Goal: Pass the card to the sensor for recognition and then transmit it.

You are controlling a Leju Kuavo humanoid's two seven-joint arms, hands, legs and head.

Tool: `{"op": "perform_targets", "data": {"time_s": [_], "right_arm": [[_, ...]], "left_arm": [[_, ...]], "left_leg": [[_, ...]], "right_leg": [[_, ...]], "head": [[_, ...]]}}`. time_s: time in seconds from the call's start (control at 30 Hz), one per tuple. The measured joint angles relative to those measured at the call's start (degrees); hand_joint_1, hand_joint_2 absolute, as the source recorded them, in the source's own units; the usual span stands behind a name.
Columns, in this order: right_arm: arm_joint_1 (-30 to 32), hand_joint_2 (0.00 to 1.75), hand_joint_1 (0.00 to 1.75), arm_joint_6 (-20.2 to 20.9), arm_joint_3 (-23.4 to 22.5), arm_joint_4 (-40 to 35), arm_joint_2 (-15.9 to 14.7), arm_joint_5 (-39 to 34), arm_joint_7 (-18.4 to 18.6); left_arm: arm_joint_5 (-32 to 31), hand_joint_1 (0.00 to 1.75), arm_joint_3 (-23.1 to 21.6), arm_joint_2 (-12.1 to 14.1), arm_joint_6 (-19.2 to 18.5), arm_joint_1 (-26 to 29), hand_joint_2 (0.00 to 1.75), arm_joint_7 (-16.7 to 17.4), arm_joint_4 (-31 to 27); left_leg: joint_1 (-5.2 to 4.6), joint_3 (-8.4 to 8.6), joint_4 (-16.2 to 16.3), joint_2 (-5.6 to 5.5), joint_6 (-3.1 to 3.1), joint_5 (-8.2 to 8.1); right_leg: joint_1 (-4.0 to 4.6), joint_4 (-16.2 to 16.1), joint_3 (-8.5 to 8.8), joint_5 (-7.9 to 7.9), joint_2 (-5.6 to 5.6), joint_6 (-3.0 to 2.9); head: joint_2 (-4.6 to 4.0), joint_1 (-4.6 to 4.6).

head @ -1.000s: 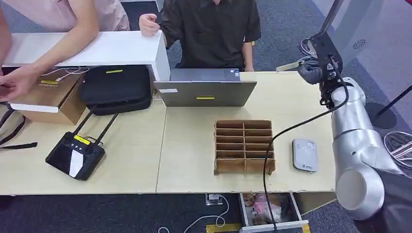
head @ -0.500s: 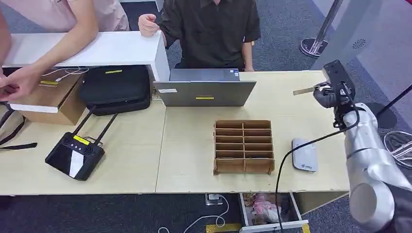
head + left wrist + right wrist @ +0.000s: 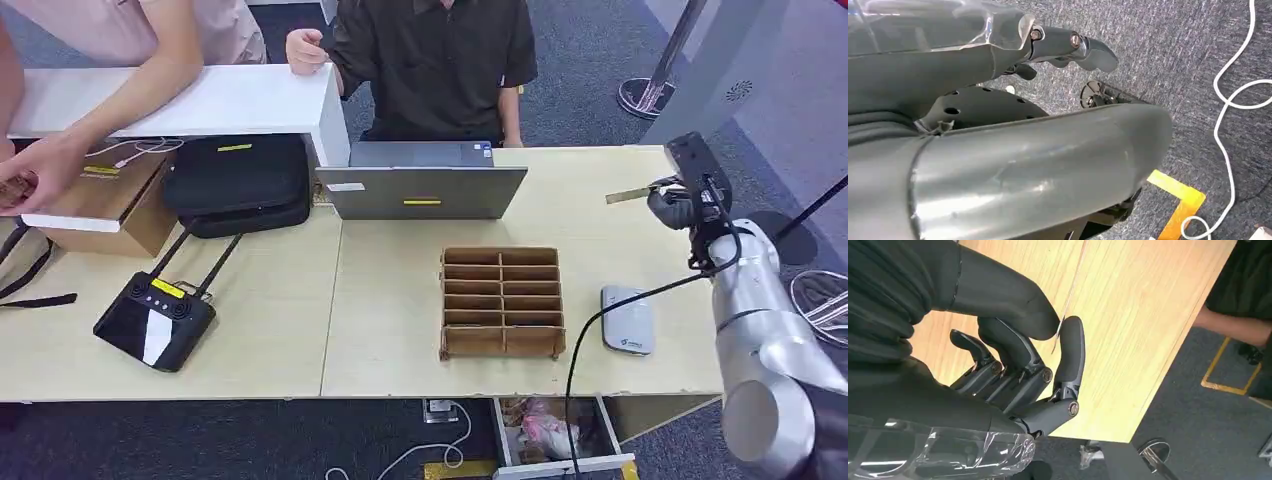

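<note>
While head view shows card (image 3: 628, 195) flat, right hand (image 3: 1023, 347) pinches it edge-on; left hand (image 3: 1068, 47) open and empty.

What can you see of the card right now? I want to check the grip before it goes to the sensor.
The card is a thin, flat, pale piece seen nearly edge-on. The right hand pinches one end between thumb and a finger; the rest juts out free toward the laptop side. It is held in the air over the far right part of the wooden table, touching nothing else. Any print on it is too small to tell.
</note>
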Motion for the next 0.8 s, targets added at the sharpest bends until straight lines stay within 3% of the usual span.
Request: {"op": "perform_targets", "data": {"time_s": [0.37, 0.7, 0.8], "right_arm": [[3.57, 1.75, 1.75, -1.05, -0.26, 0.0, -0.52, -1.96, -2.05], [15.74, 1.75, 1.75, -3.71, -4.56, -2.88, -2.36, -7.06, -5.96], [20.69, 1.75, 1.75, -4.57, -6.45, -4.48, -2.36, -7.17, -6.71]], "left_arm": [[0.83, 0.0, 0.04, 0.0, 0.57, 0.06, 0.0, -0.07, 0.0], [0.87, 0.0, 0.04, 0.17, 0.7, 0.3, 0.0, 0.02, 0.0], [1.47, 0.0, 0.04, -0.07, 0.66, 0.35, 0.0, -1.64, 0.0]], "left_leg": [[0.0, 0.0, 0.0, -0.02, 0.0, 0.0], [0.01, -0.03, -0.01, -0.19, 0.0, -0.02], [0.01, -0.08, -0.03, -0.25, 0.0, -0.03]], "right_leg": [[0.0, -0.01, 0.0, -0.01, -0.03, 0.0], [0.01, -0.05, 0.05, -0.06, -0.19, 0.05], [0.01, -0.04, 0.03, -0.06, -0.25, 0.04]], "head": [[0.0, 0.0], [0.0, 0.0], [0.0, 0.0]]}}
